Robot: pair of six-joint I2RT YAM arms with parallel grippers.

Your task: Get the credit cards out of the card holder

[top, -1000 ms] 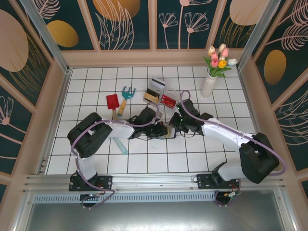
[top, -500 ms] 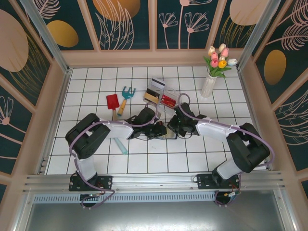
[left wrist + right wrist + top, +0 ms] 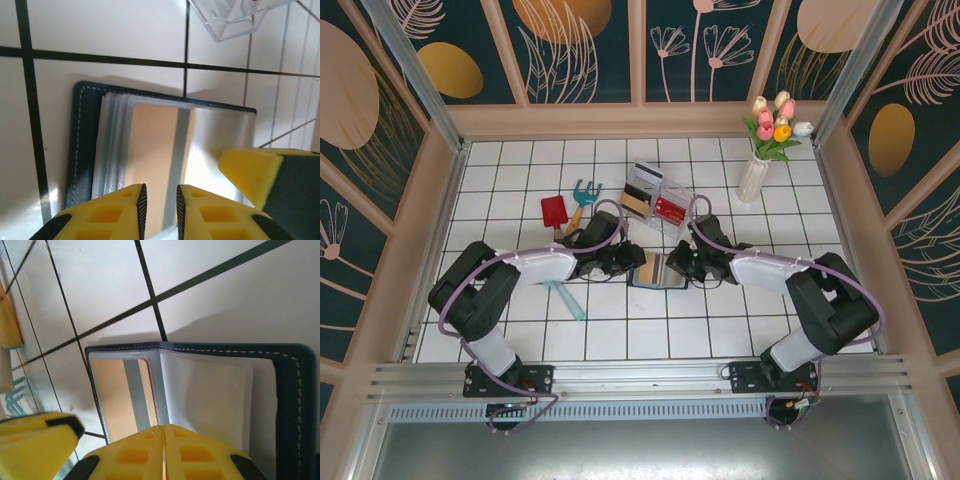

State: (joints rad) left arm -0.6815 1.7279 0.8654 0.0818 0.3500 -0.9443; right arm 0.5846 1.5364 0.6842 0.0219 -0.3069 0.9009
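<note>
On the left of the white tiled table (image 3: 500,200), a small red trowel (image 3: 554,212) and a teal hand rake (image 3: 583,195) are lying side by side. Right of them, the left gripper (image 3: 160,192) is sitting at the edge of the open navy-blue folding card holder (image 3: 655,272). Its yellow fingers are standing a slit apart, and I cannot tell whether they are pinching anything. A tan plastic credit card (image 3: 152,145) is resting in one of the holder's clear sleeves. Behind the holder, a clear plastic compartment box (image 3: 655,197) is standing. At the holder's right side, the right gripper (image 3: 164,432) is holding its fingers nearly together over the sleeves. Far right, a white vase (image 3: 754,180) is holding tulips.
</note>
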